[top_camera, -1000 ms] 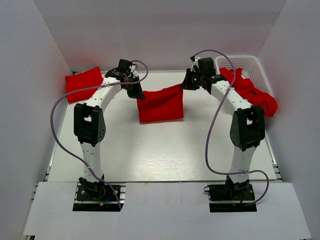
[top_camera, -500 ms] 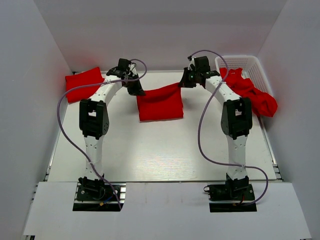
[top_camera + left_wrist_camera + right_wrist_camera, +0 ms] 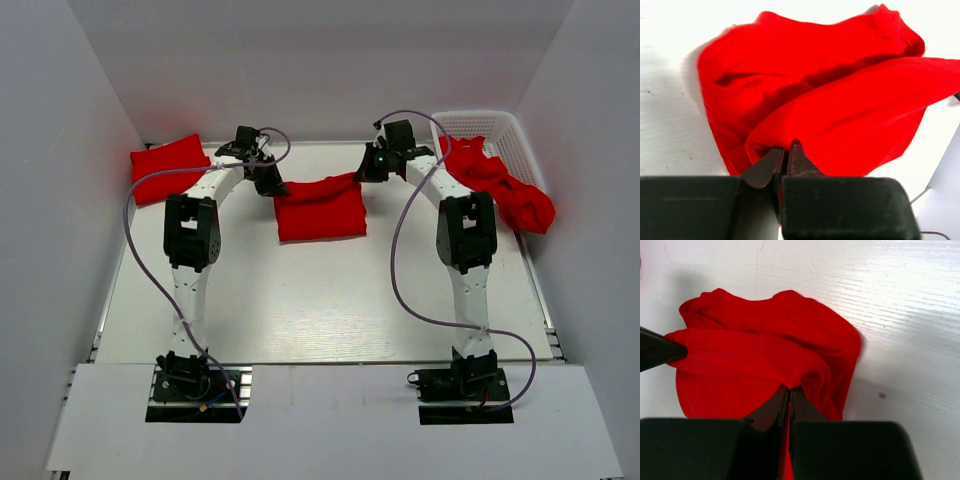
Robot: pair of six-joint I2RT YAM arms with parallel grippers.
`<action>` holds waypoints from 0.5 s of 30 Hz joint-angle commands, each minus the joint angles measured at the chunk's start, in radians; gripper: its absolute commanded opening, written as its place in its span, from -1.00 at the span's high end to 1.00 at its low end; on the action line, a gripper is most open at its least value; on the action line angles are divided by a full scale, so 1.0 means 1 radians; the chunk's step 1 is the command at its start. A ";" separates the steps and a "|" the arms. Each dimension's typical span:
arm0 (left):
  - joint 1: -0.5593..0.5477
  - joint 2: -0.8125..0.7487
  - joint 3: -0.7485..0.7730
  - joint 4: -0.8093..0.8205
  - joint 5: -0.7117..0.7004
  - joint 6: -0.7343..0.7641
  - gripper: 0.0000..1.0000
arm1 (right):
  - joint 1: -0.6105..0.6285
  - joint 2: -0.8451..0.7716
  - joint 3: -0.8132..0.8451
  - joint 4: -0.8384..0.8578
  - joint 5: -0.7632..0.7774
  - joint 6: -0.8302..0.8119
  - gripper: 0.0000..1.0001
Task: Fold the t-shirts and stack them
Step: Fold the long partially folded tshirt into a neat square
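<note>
A red t-shirt (image 3: 320, 207) lies partly folded at the far middle of the table, its upper edge held up between both grippers. My left gripper (image 3: 272, 186) is shut on the shirt's left corner; the left wrist view shows the jaws pinched on the cloth (image 3: 840, 115). My right gripper (image 3: 366, 172) is shut on the right corner, with cloth (image 3: 765, 355) between its closed fingers. A folded red shirt (image 3: 168, 165) lies at the far left. More red shirts (image 3: 500, 185) spill from the white lattice basket (image 3: 510, 135) at the far right.
White walls close in the table at the back and both sides. The white basket stands in the far right corner. Purple cables loop from both arms above the table.
Both grippers have moved toward the far edge and lower, carrying the shirt's upper edge back; the arms stand more upright and the hanging cloth has settled shorter on the table.
</note>
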 commanded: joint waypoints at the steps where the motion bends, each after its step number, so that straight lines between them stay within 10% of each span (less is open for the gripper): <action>1: 0.014 -0.025 0.024 0.053 0.028 -0.021 0.82 | -0.008 0.031 0.064 0.050 -0.031 0.017 1.00; 6: 0.033 -0.014 0.025 0.148 0.081 -0.030 0.11 | -0.011 0.080 0.087 0.192 -0.080 0.104 1.00; 7: 0.045 -0.001 0.038 0.161 0.090 -0.050 -0.44 | -0.009 0.093 0.087 0.232 -0.085 0.128 0.84; 10: 0.057 0.036 0.103 0.210 0.101 -0.091 -0.99 | -0.020 0.155 0.134 0.439 -0.117 0.282 0.06; 12: 0.082 0.047 0.151 0.210 0.088 -0.120 -1.00 | -0.026 0.183 0.209 0.485 -0.114 0.340 -0.80; 15: 0.102 0.027 0.151 0.221 0.067 -0.131 -1.00 | -0.026 0.147 0.193 0.479 -0.065 0.334 -0.81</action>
